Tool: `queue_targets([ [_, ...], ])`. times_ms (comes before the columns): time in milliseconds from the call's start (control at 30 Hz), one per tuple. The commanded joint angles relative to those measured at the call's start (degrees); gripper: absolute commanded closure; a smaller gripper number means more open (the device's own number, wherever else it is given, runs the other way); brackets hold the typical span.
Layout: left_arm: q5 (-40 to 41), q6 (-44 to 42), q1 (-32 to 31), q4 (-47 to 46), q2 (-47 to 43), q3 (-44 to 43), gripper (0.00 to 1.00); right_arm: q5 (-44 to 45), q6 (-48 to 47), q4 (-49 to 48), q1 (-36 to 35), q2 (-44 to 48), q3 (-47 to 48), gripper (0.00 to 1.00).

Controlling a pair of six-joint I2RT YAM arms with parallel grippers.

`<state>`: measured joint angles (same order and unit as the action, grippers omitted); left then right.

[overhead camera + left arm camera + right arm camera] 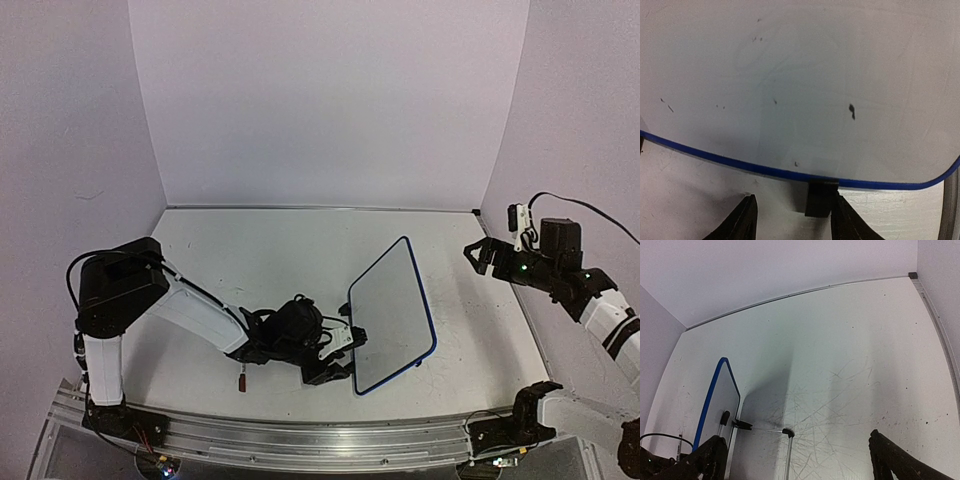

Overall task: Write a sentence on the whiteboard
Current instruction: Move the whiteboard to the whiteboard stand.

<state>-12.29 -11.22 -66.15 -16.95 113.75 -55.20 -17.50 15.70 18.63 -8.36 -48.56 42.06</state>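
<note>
Left wrist view: at the bottom edge the left gripper [795, 210] stands partly open over the table [690, 200], holding nothing, with a black foot [819, 197] between its fingers, just beside the right-hand one. Above, the whiteboard [800, 75] fills the frame, blue rim [740, 164] nearest, a few dark specks [852, 110] on its face. In the top external view it stands tilted at lower centre-right, and the right gripper [480, 258] hangs wide open and empty at the right edge, well apart.

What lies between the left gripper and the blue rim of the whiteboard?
The left wrist view shows one small black foot of the whiteboard under its rim, close to one finger of the left gripper; the rest is bare table.
</note>
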Motion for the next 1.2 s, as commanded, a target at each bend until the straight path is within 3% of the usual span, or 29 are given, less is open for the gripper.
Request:
queue_targets([
  [0,0.6,-2.1,-1.3,-2.2,1.7,-3.2,0.52,-0.1,-0.7,-1.9,-0.2,0.6,1.2,0.00],
  [500,8.5,-1.4,-4.3,-4.6,4.5,-4.3,0.80,0.4,-0.8,-2.8,-0.2,-0.9,0.6,0.00],
  [733,18.9,1.6,-4.4,-7.1,3.9,-1.7,0.97,0.5,-0.9,-3.9,-0.2,-1.8,0.4,0.00],
  [967,32.9,9.7,-4.4,-7.6,3.7,0.7,1.00,0.6,-0.9,-5.4,-0.2,-3.2,-0.7,0.00],
  [1167,38.3,20.9,-4.4,-7.0,4.6,-0.3,1.00,-0.1,-0.8,-6.7,-0.2,-4.3,-0.9,0.00],
])
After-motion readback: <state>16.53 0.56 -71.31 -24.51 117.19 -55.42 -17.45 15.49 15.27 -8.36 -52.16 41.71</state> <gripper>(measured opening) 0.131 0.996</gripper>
